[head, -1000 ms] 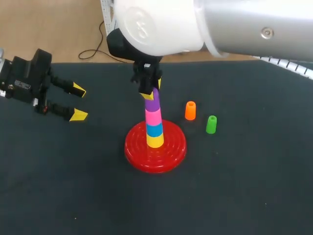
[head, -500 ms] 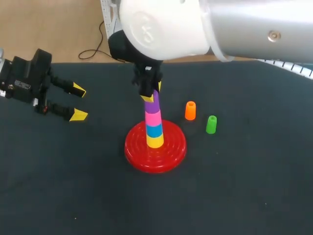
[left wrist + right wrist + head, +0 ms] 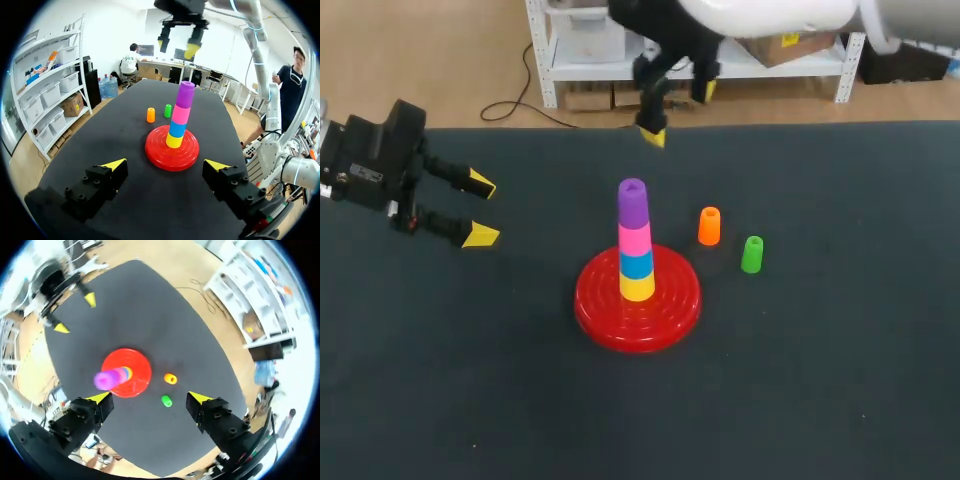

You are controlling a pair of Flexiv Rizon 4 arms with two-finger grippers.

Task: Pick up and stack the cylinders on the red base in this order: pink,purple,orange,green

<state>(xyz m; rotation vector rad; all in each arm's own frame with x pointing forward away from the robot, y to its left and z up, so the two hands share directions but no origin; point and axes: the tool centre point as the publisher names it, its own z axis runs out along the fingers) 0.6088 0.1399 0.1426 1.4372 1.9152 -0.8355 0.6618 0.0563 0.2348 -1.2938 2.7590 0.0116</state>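
On the red base (image 3: 638, 318), purple cylinder (image 3: 633, 203) tops the upright stack (image 3: 637, 265); left gripper (image 3: 480, 210), right gripper (image 3: 679, 115) spread.

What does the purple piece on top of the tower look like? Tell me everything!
The purple cylinder is a small, smooth tube that looks like plastic, with an opening showing in its top. It stands upright as the top piece of the tower, sitting on the pink cylinder, high over the red base. Nothing else touches it. The right gripper hangs open above it, well apart.
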